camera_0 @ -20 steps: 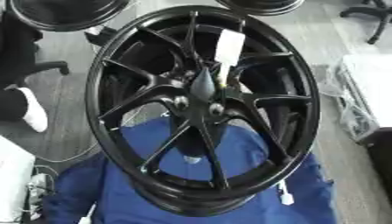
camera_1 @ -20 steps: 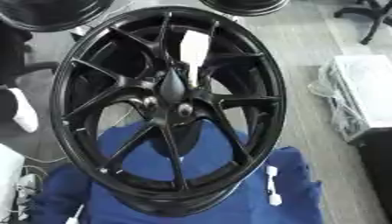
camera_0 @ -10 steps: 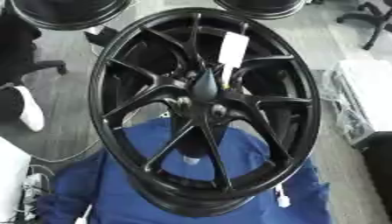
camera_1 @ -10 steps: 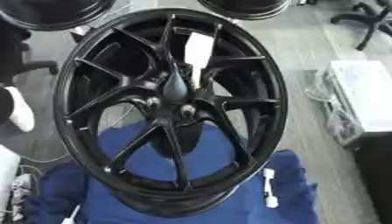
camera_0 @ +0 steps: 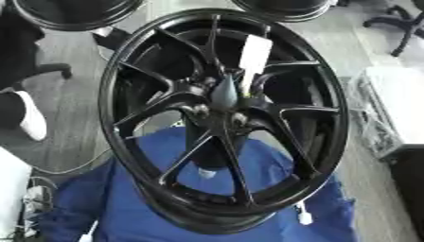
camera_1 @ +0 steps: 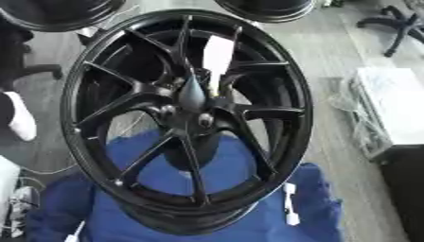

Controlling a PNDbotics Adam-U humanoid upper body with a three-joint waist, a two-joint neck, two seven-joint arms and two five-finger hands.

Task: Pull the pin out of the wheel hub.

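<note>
**Pin sitting in the hub, no hand in sight**

We are looking down on a black wheel [camera_0: 112, 94] that is filling most of both views. It is leaning slightly askew, with its lower rim resting on a blue cloth [camera_0: 108, 208] that is spreading across the bottom of the scene. Its thin spokes are running from the rim into the wheel hub [camera_0: 217, 116], where a few small round holes are showing around the centre.

The pin [camera_0: 224, 92] is sitting in the middle of that hub. We are seeing it as a dark grey, drop-shaped piece that is narrowing to a point toward the top of the view and widening where it is meeting the hub. A white tag [camera_0: 253, 52] is lying just beside it, up and to the right, and is crossing the spokes at a slight tilt; its lower end is coming close to the pin, but we cannot tell whether the two are touching.

Neither of our hands is showing in either view, so we cannot tell how their fingers are standing.

A small white piece [camera_1: 290, 208] is lying on the cloth near the wheel's lower right edge. Parts of two more dark wheels [camera_0: 66, 14] are poking in at the top edge, and a pale box [camera_0: 397, 99] is standing on the grey floor [camera_0: 75, 104] well to the right of the wheel
</note>
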